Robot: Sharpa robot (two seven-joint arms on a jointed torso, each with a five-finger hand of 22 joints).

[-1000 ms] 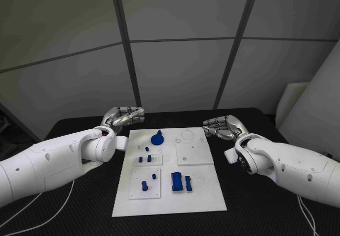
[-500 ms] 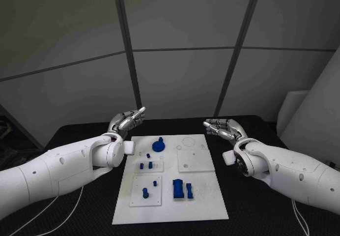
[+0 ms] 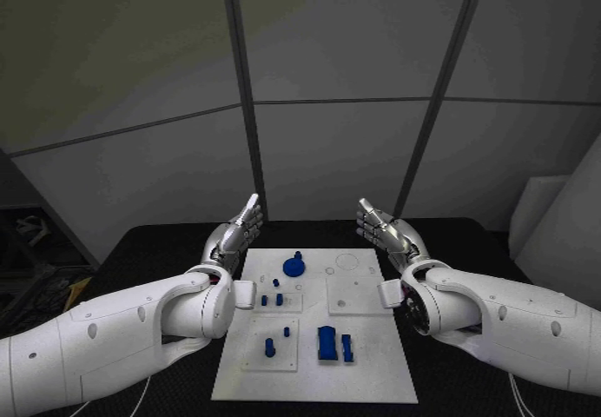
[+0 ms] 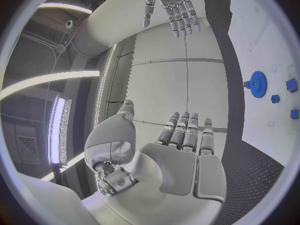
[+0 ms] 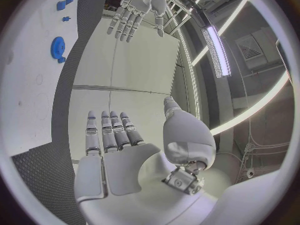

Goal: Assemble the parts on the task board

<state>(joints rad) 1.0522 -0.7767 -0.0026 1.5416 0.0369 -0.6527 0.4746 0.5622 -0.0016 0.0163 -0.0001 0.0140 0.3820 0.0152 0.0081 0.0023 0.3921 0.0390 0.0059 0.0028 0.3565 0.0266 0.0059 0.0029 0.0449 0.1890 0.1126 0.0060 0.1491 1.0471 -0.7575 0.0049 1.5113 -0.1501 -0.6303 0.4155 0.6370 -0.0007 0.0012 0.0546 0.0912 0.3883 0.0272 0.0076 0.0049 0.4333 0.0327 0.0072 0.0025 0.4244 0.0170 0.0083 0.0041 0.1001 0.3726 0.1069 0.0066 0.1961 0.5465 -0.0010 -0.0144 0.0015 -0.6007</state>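
The white task board [image 3: 376, 373] lies in the middle of the black table. At its far end sits a blue gear [image 3: 294, 266]; two blue blocks [image 3: 328, 343] stand side by side nearer me, with small blue pegs [image 3: 271, 300] to their left. My left hand [image 3: 241, 228] hovers over the board's far left corner and my right hand [image 3: 382, 230] over its far right corner. Both are flat, fingers stretched out and pointing forward, holding nothing. The left wrist view shows my left hand [image 4: 181, 150], the right hand [image 4: 170, 5] and the gear [image 4: 257, 83]. The right wrist view shows my right hand [image 5: 119, 150], the left hand [image 5: 134, 7] and the gear [image 5: 58, 48].
Raised white square plates [image 3: 356, 295] sit on the board, one bare on the right and others carrying pegs on the left. Black table [image 3: 150, 248] surrounds the board on every side. A grey panelled wall [image 3: 338, 148] stands behind the table.
Both hands have risen and their curled fingers have straightened to flat, upright palms. The camera has tilted, shifting the whole picture downward.
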